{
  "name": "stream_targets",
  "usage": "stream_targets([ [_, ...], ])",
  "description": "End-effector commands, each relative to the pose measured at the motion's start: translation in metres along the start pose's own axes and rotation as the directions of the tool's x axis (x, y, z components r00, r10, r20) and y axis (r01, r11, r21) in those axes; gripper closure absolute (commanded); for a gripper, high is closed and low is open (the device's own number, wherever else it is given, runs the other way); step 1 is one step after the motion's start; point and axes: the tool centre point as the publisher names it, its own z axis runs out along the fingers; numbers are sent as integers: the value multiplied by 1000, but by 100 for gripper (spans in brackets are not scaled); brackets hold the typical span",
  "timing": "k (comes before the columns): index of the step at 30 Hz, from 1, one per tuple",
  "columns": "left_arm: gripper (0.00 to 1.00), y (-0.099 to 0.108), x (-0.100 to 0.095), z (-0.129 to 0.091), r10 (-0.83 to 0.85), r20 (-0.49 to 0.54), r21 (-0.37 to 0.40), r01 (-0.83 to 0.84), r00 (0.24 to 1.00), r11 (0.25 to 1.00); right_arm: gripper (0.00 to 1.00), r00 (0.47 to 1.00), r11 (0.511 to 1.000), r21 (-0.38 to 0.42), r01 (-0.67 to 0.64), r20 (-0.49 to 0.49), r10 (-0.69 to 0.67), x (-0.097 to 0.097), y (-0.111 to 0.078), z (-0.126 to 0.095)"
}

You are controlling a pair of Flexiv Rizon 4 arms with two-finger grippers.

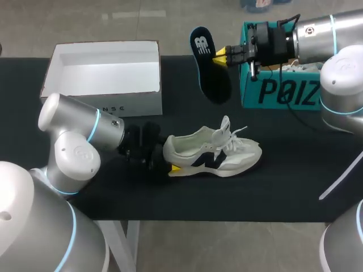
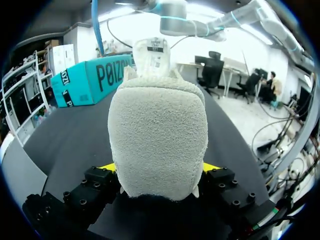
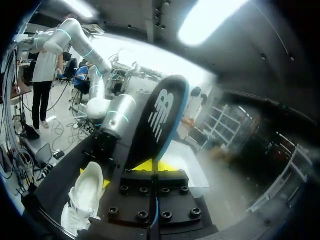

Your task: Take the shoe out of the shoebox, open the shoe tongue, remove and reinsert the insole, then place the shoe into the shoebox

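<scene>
A white sneaker (image 1: 218, 152) with a dark side logo lies on its sole on the black table (image 1: 272, 187), toe pointing right. My left gripper (image 1: 171, 165) is shut on its heel. In the left wrist view the fuzzy heel (image 2: 157, 140) fills the space between the yellow fingertips (image 2: 107, 167), and the tongue stands up behind it. My right gripper (image 1: 220, 56) is shut on the edge of the black insole (image 1: 207, 62) and holds it in the air above the table's back. In the right wrist view the insole (image 3: 159, 120) rises from the gripper (image 3: 152, 167), with the sneaker (image 3: 85, 195) below.
An open white shoebox (image 1: 102, 56) stands at the back left, nothing visible inside. A teal box (image 1: 278, 93) stands at the back right, under my right arm. A white strip (image 1: 340, 178) juts into view at the picture's right edge.
</scene>
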Motion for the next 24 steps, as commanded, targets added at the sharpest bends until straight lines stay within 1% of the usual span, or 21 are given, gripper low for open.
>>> stream_targets([
  [1, 100, 1, 1, 1, 0, 1, -2, 0, 1000, 1000, 100, 1000, 1000, 2, 0, 1, 0, 0, 0, 2],
  [19, 100, 1, 1, 1, 0, 1, -2, 0, 1000, 1000, 100, 1000, 1000, 2, 0, 1, 0, 0, 0, 2],
  [20, 100, 1, 1, 1, 0, 1, -2, 0, 1000, 1000, 100, 999, 1000, -15, 5, 36, -4, -3, 7, 3],
  [22, 100, 1, 1, 1, 0, 1, -2, 0, 1000, 1000, 100, 994, 999, -32, -4, 106, 8, -8, 13, 4],
  [24, 100, 1, 1, 1, 0, 1, -2, 0, 1000, 1000, 100, 988, 999, -35, -29, 152, 34, -7, 24, 5],
])
